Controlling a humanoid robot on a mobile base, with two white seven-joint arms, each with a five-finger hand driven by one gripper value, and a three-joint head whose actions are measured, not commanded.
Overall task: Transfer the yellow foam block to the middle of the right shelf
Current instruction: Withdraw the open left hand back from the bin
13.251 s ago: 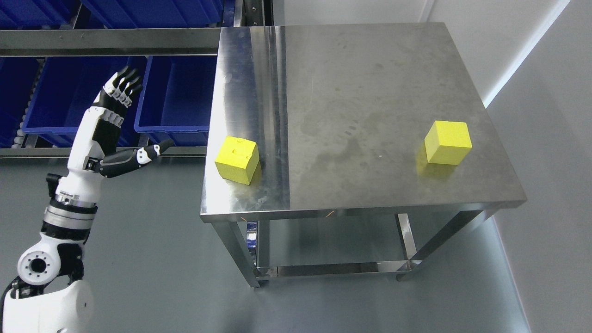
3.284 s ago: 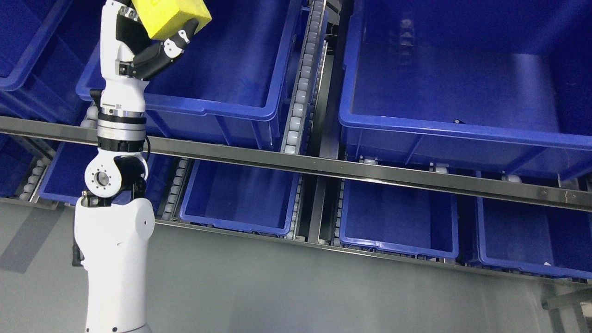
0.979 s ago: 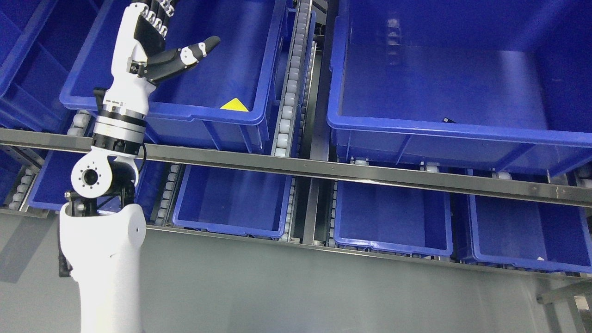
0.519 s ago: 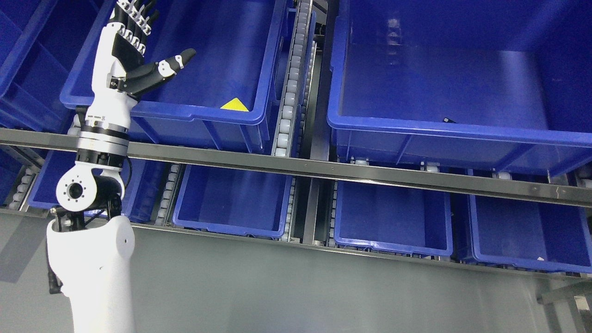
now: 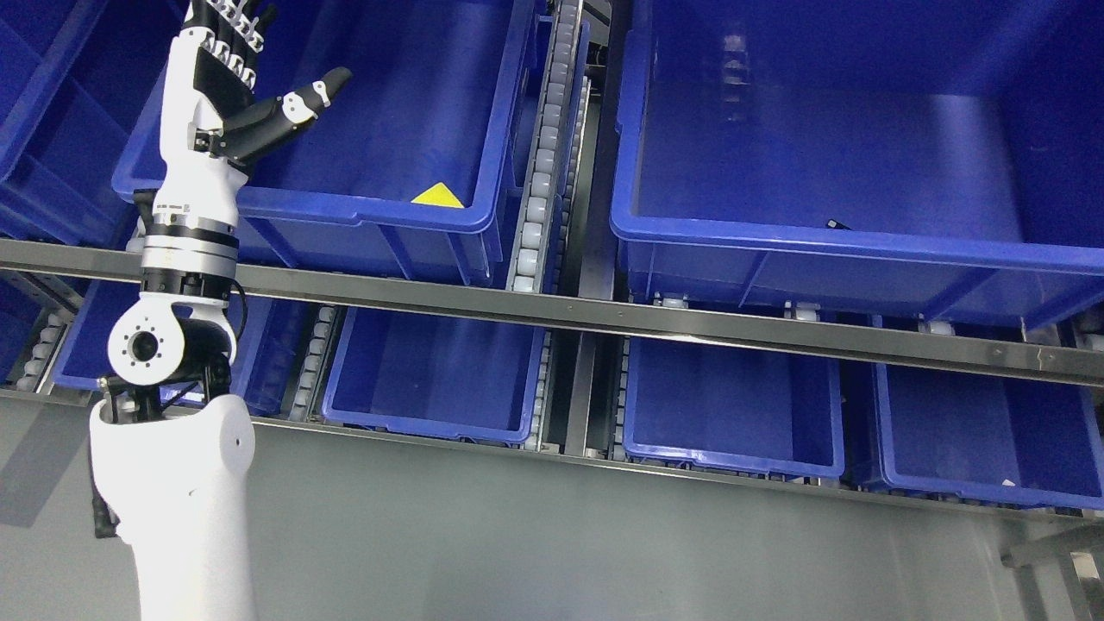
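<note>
Yellow foam block (image 5: 438, 197) lies inside the blue bin (image 5: 362, 211), only one corner showing above the bin's front rim, low and to the right of my left hand (image 5: 226, 103). My hand is raised over the left end of that bin, palm empty, fingers (image 5: 226, 34) extended upward and thumb spread out to the right; it touches nothing. The block is well apart from it. A steel shelf rail (image 5: 604, 319) runs beneath the bin, crossing behind my wrist. Further right stands a larger blue bin (image 5: 828, 250).
</note>
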